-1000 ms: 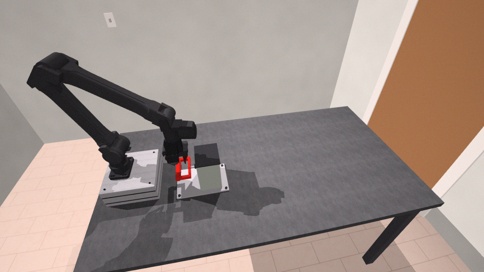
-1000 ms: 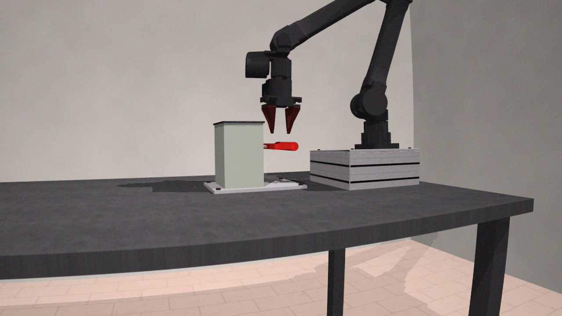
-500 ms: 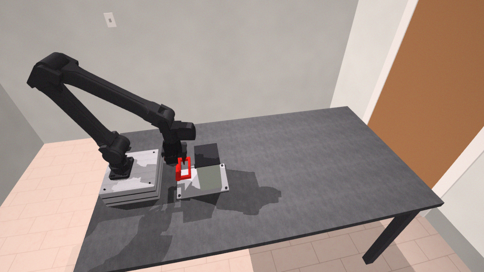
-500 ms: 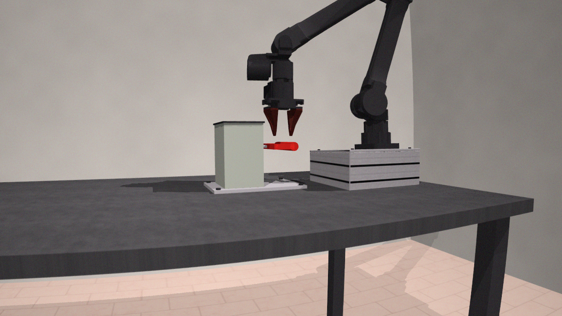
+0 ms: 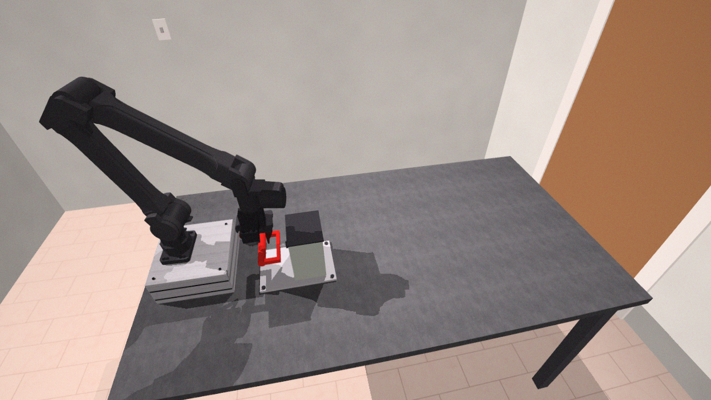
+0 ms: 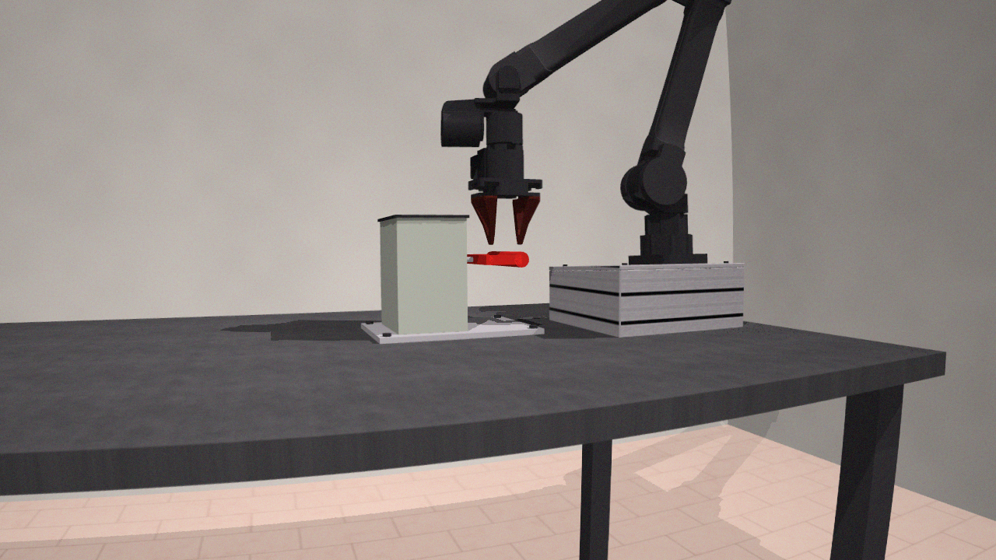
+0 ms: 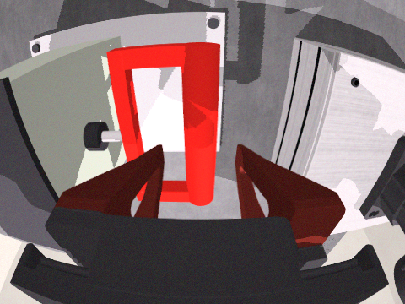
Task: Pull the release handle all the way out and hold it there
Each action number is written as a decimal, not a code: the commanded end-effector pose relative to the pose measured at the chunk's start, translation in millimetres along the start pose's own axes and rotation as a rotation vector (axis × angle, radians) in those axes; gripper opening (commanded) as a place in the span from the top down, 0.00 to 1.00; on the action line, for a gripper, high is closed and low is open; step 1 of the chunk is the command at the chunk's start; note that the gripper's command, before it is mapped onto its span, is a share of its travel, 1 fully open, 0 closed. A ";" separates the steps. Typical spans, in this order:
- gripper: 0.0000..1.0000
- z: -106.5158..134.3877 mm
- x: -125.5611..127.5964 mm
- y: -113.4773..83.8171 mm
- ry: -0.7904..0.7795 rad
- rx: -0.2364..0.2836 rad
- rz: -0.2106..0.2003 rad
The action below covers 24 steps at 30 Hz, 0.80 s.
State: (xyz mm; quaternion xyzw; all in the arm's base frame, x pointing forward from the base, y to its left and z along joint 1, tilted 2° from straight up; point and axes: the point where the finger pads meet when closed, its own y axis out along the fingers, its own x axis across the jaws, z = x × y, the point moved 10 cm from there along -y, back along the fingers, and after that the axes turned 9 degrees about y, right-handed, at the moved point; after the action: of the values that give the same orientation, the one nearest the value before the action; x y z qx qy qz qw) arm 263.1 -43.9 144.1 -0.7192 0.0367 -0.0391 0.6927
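The black arm (image 5: 164, 141) reaches from its grey layered block (image 6: 646, 299) over to the pale green box (image 6: 423, 274), which stands on a bolted plate (image 6: 452, 333) on the dark surface (image 5: 447, 248). The red handle (image 6: 498, 259), a flat rectangular loop, sticks out sideways from the box on a thin rod (image 7: 111, 137), close in to the box's face. The hand (image 6: 506, 239) points straight down just above the handle's outer bar, its dark red fingers parted about halfway and grasping nothing. In the wrist view the bar lies between the fingertips; whether the tips touch the handle is hard to judge.
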 end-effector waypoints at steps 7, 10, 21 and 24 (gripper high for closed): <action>0.52 -2.2 1.2 4.5 0.010 0.003 0.006; 0.52 -2.1 0.7 5.0 0.009 0.003 0.007; 0.52 -2.0 0.0 5.6 0.006 0.004 0.008; 0.52 -3.5 13.9 -8.5 0.017 -0.002 -0.019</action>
State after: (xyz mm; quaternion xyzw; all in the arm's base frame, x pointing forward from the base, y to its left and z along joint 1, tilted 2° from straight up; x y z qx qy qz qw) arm 260.8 -43.5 141.7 -0.7187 0.0382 -0.0376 0.6932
